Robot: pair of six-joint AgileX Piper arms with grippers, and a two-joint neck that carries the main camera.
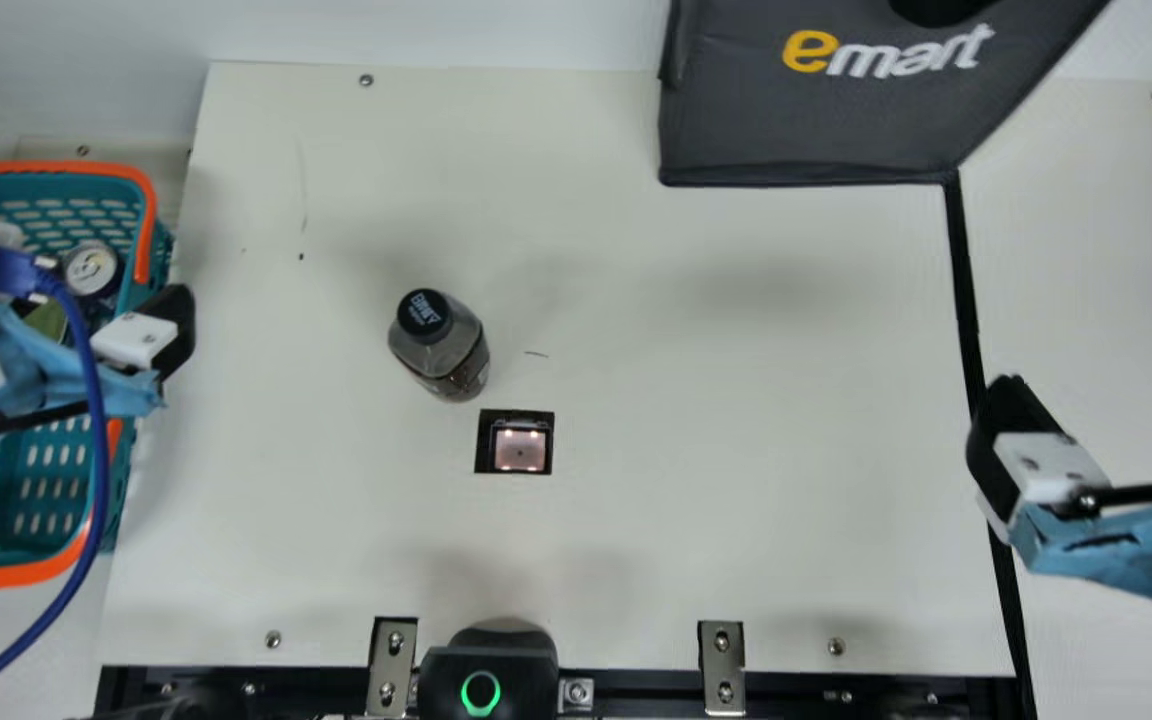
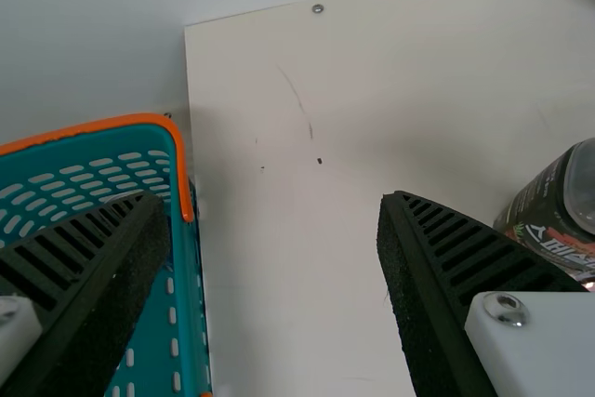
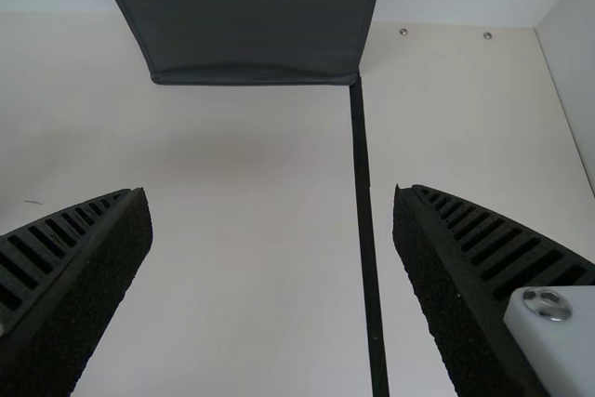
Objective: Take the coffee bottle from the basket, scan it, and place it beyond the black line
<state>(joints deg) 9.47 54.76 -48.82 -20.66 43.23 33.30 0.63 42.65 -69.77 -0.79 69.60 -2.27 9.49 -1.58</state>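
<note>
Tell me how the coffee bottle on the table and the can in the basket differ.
The coffee bottle stands on the open table, while the can sits inside the teal basket. The bottle is topped by a black cap; the can has a silvery metal lid. The bottle narrows below its cap through see-through shoulders, whereas the can's side is dark and opaque. Both have round tops.

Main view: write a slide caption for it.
Coffee bottle near the scanner, between the basket and the black line.
</note>
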